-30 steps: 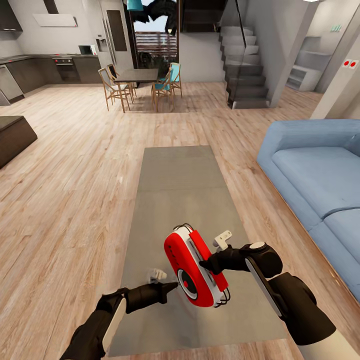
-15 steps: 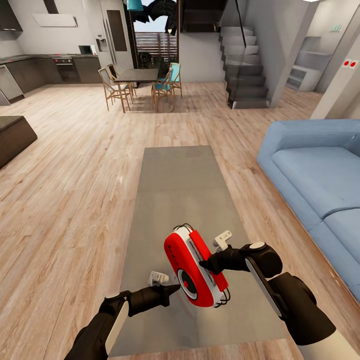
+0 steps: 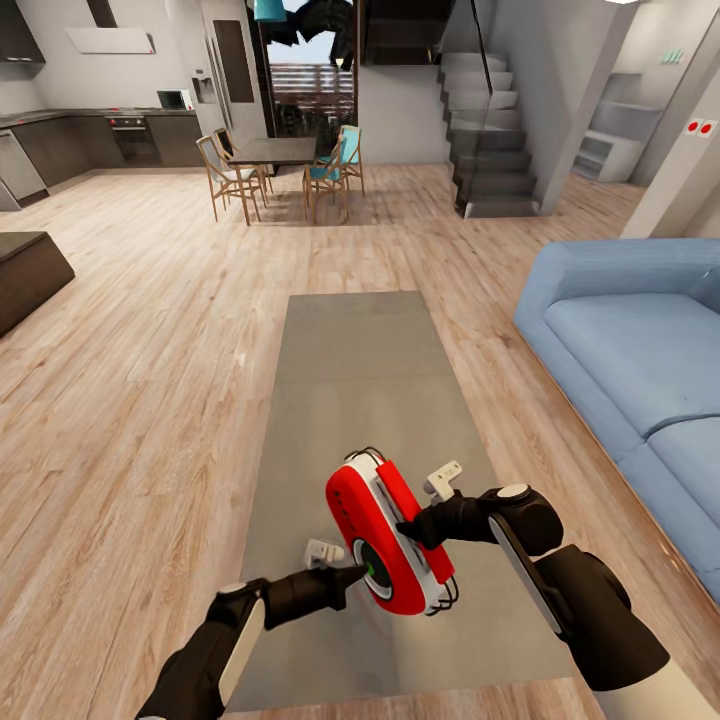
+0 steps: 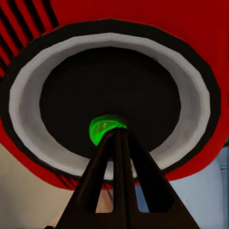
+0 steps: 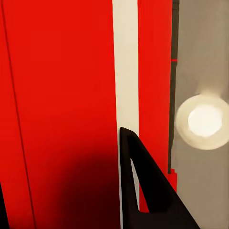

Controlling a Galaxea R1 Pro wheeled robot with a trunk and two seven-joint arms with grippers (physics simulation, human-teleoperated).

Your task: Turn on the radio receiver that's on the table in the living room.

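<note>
With our right gripper (image 3: 405, 527) clamping the radio (image 3: 385, 535), our closed left gripper (image 3: 352, 573) at its dial risks tipping it.

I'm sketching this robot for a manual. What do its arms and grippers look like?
Both arms are glossy black with rounded segments and a white panel along the forearm. The left gripper and right gripper are black, with thin tapering fingers that have open slots, plus a small white bracket beside each wrist.

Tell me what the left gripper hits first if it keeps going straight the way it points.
The left gripper, fingers together, points at the green centre of the radio receiver's dial. It would meet that first; it looks at or nearly touching it already.
</note>
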